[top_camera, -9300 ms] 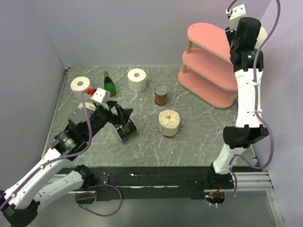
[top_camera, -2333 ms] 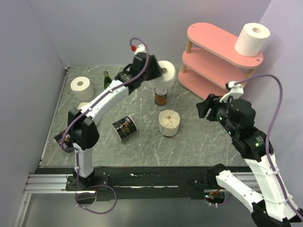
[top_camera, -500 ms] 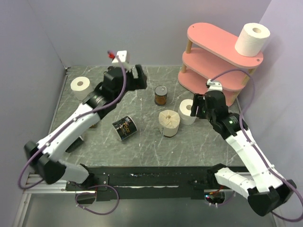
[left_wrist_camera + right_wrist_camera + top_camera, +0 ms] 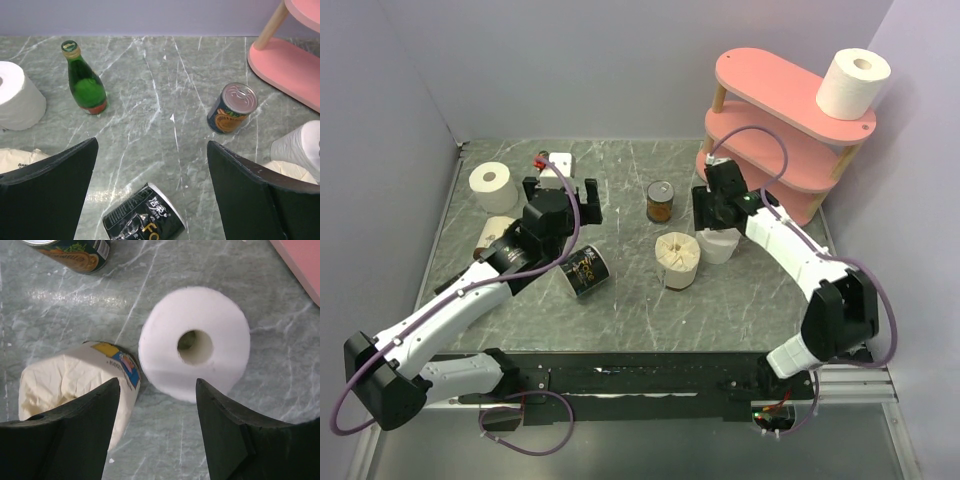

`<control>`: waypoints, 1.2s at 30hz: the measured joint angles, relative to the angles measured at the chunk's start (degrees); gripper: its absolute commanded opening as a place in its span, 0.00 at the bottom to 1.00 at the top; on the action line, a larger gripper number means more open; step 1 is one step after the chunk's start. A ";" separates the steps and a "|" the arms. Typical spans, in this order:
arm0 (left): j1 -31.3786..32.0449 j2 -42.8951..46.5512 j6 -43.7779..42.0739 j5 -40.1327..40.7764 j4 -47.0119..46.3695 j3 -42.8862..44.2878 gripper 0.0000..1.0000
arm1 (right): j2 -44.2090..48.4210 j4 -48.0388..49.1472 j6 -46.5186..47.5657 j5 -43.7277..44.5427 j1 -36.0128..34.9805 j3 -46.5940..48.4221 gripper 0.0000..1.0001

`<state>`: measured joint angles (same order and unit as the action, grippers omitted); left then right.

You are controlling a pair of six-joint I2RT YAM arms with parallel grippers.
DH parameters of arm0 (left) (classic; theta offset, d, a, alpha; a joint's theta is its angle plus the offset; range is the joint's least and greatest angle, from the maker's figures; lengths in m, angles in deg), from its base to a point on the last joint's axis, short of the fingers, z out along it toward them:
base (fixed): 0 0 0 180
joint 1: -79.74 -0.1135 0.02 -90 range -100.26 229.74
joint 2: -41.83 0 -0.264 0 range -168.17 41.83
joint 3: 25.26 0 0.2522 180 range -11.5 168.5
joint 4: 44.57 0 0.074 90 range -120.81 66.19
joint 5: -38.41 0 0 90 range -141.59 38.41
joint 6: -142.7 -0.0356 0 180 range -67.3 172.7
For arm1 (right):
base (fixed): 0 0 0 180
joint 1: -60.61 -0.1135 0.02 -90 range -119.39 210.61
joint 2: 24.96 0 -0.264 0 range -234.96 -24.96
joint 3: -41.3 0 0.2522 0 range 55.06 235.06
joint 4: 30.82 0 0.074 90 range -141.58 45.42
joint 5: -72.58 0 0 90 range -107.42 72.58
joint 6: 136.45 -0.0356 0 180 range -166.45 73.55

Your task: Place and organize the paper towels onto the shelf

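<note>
Right pincer [image 4: 157, 382] hangs spread over one paper towel roll [image 4: 195, 345], which stands on end on the bench [image 4: 280, 390] just ahead of its fingertips. It's plain white and soft-looking, round hollow core facing up. Nothing pinched. Second roll [image 4: 853, 83] sits upright beyond it on the pink shelf [image 4: 770, 85], top board. Left pincer [image 4: 152, 145] gapes wide and empty, third roll [image 4: 17, 102] off to its left.
</note>
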<state>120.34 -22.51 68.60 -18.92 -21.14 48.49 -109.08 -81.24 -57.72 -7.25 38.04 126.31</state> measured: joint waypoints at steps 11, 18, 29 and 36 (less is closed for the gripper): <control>0.37 2.93 -0.72 1.88 -1.05 0.20 0.96 | -9.66 -0.46 0.44 1.25 0.00 5.66 0.67; 0.63 3.23 -1.44 2.91 -1.79 0.20 0.96 | -12.13 -0.59 0.15 2.05 0.00 5.68 0.66; 0.76 3.26 -1.66 3.28 -1.81 0.20 0.96 | -12.85 0.63 -0.04 2.58 0.07 5.11 0.60; 0.90 3.13 -1.70 3.78 -1.77 0.20 0.96 | -13.11 1.68 0.28 2.64 0.37 2.93 0.58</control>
<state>121.24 -19.38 66.89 -15.14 -22.91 48.68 -122.19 -79.56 -57.43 -4.60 38.41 129.23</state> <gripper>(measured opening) 0.966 0.598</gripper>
